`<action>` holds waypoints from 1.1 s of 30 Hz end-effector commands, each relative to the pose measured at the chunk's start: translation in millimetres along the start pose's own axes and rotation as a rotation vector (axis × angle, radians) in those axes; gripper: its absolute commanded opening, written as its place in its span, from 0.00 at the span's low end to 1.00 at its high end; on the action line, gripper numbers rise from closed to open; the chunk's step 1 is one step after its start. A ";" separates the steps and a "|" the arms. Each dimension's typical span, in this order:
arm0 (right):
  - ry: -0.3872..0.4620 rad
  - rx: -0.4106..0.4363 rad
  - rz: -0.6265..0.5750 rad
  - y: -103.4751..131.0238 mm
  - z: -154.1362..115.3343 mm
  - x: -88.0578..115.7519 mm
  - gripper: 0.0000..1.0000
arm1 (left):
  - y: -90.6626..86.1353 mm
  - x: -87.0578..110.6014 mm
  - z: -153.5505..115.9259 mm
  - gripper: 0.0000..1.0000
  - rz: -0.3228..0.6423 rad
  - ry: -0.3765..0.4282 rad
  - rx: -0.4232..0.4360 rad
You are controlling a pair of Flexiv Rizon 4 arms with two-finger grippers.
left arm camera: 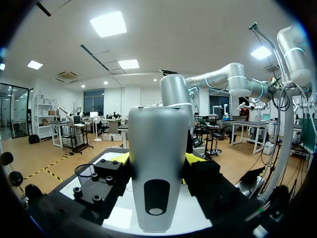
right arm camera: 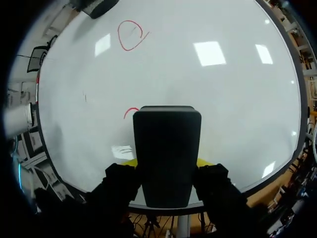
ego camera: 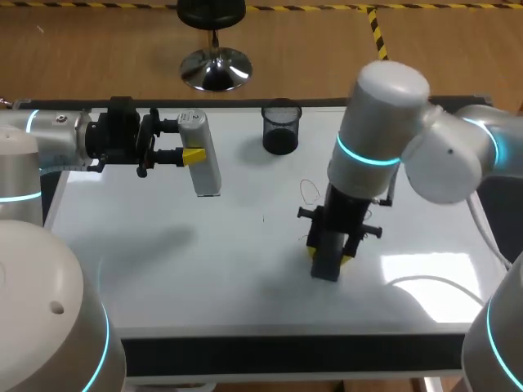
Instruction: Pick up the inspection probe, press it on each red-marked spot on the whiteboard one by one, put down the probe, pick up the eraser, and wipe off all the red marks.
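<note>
Silver probe (ego camera: 206,167), left tool (ego camera: 193,140), black eraser (right arm camera: 167,148), right tool (ego camera: 330,255)

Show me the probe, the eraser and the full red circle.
probe (ego camera: 208,167): head view, middle of its grey body.
eraser (right arm camera: 167,148): right wrist view, its black back.
red circle (right arm camera: 130,35): right wrist view, middle of the ring.

The right end effector (right arm camera: 167,163) gripped the black eraser (right arm camera: 167,141) over the whiteboard (right arm camera: 228,99), its edge covering part of a red mark (right arm camera: 130,112); a red circle (right arm camera: 130,35) lay farther ahead.
</note>
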State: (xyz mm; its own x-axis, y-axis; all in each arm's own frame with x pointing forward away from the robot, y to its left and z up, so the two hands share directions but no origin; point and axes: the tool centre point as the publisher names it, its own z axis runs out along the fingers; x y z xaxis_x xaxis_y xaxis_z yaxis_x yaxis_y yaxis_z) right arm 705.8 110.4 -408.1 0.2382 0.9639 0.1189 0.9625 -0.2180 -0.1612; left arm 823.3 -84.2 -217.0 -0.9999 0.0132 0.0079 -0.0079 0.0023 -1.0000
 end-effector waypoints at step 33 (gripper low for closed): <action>-0.023 0.013 -0.175 41.6 14.6 80.9 0.00 | -0.9 -0.8 -0.2 0.00 0.000 0.002 0.001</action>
State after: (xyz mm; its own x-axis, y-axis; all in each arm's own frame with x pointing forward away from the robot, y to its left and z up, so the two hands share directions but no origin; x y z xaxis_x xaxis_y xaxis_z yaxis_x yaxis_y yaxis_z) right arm 761.2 182.6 -410.5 0.0638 0.9921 0.1080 0.9879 -0.0475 -0.1478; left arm 823.3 -84.3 -216.9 -0.9999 0.0132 0.0079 -0.0079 0.0022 -1.0000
